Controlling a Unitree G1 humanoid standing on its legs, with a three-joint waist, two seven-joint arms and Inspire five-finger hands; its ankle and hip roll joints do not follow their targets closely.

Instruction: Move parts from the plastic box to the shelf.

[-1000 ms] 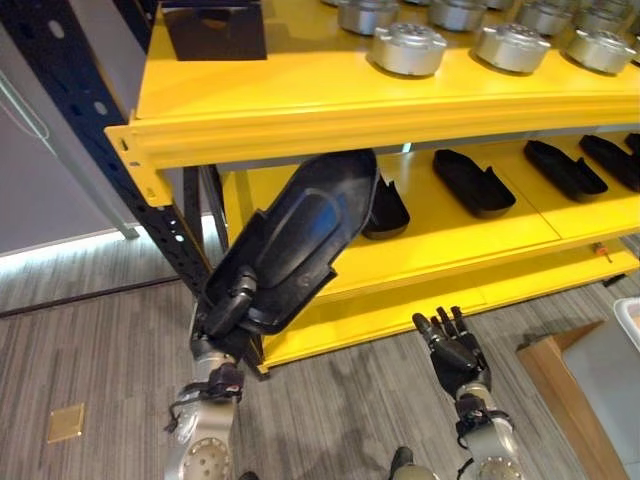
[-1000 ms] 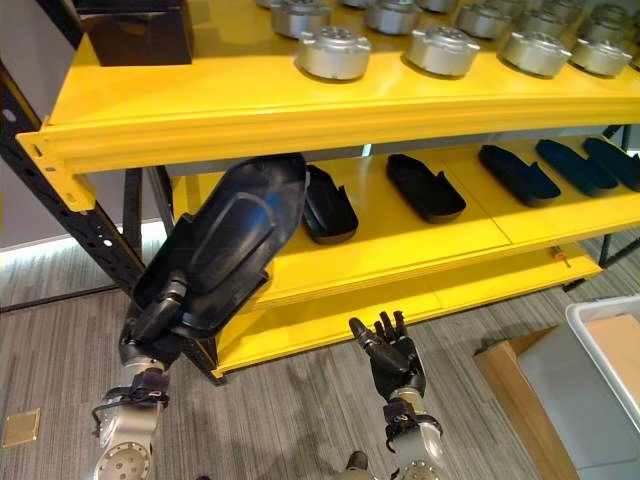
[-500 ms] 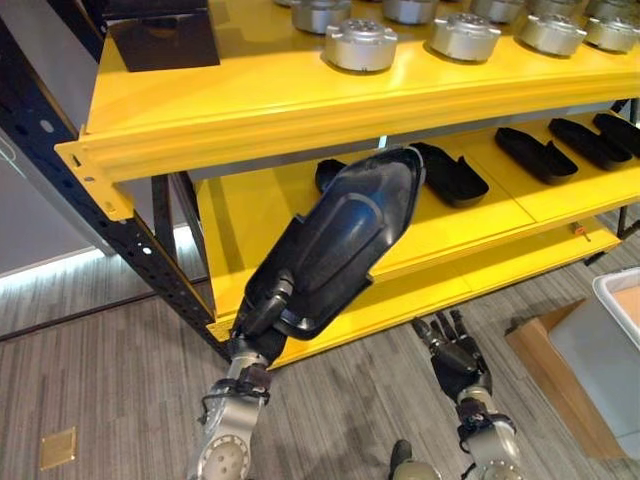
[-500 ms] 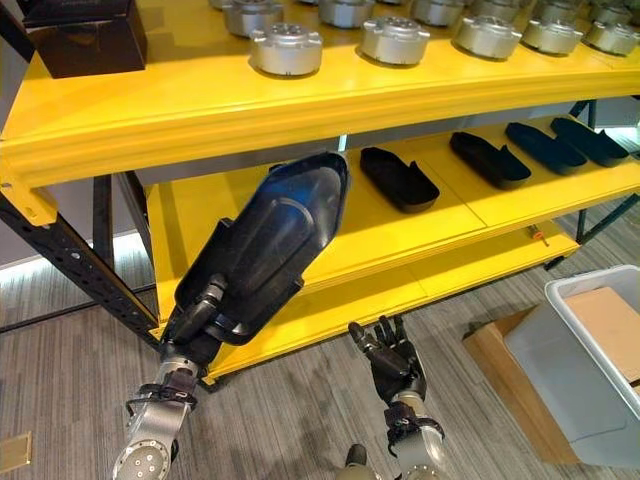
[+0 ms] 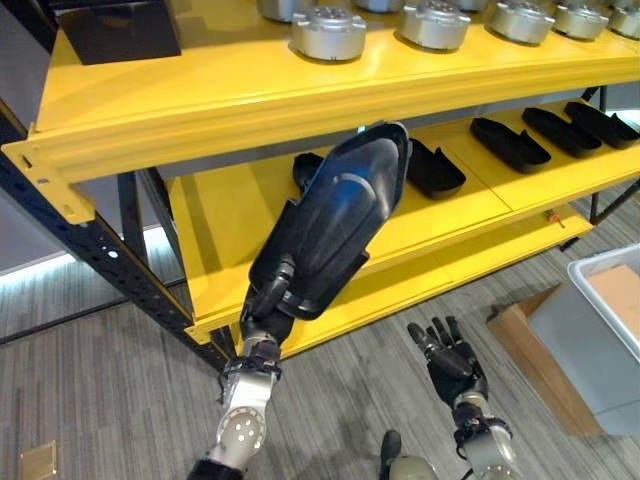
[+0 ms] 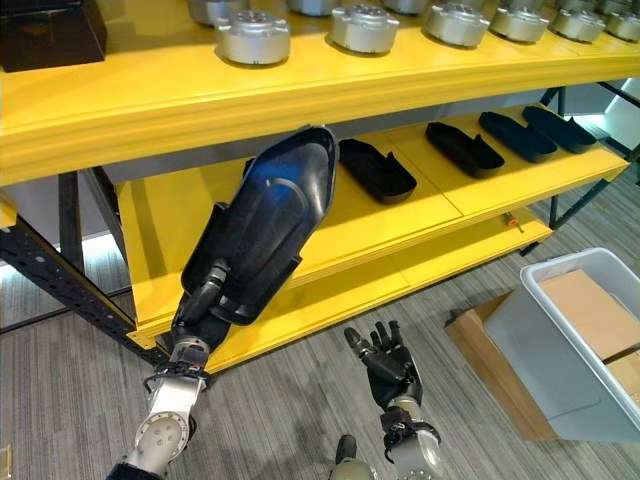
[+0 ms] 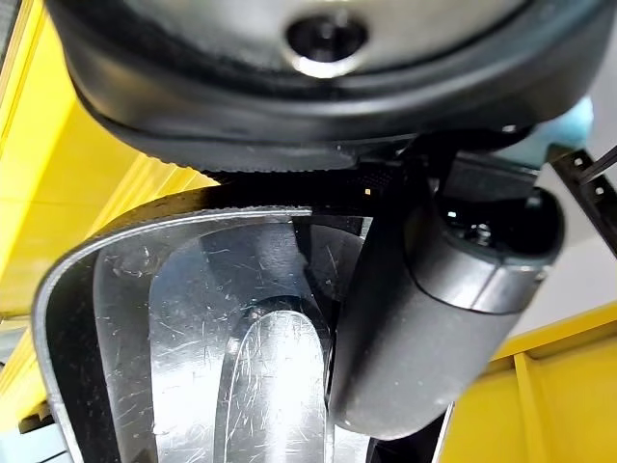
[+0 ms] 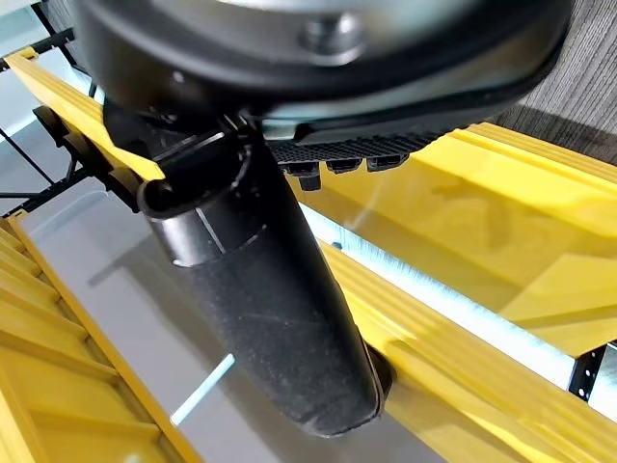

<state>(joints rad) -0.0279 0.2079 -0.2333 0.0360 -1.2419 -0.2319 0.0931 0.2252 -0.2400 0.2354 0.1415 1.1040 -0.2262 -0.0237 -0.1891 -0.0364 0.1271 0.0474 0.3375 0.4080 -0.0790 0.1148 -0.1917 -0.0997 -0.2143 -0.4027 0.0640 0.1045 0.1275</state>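
A long black moulded part (image 5: pixel 335 225) is held up slantwise in front of the yellow shelf (image 5: pixel 230 110), its upper tip reaching just under the top board's front edge. My left hand (image 5: pixel 270 300) is shut on the part's lower end; its thumb (image 7: pixel 424 318) lies against the glossy black shell (image 7: pixel 222 338) in the left wrist view. My right hand (image 5: pixel 450 362) hangs low over the floor, fingers straight and spread, holding nothing. Similar black parts (image 5: pixel 432 168) lie in a row on the lower board (image 5: pixel 220 225). The grey plastic box (image 6: pixel 590 340) stands on the floor at the right.
Several silver round metal parts (image 5: pixel 328 32) sit on the top board, with a black box (image 5: pixel 120 28) at its left end. A dark upright post (image 5: pixel 95 250) carries the shelf at the left. A brown cardboard piece (image 5: pixel 515 335) lies beside the plastic box.
The camera has shifted, so the shelf shows further left and slightly higher. My left hand has carried the black part, held steeper, toward the lower board's opening. The right hand stays low and open.
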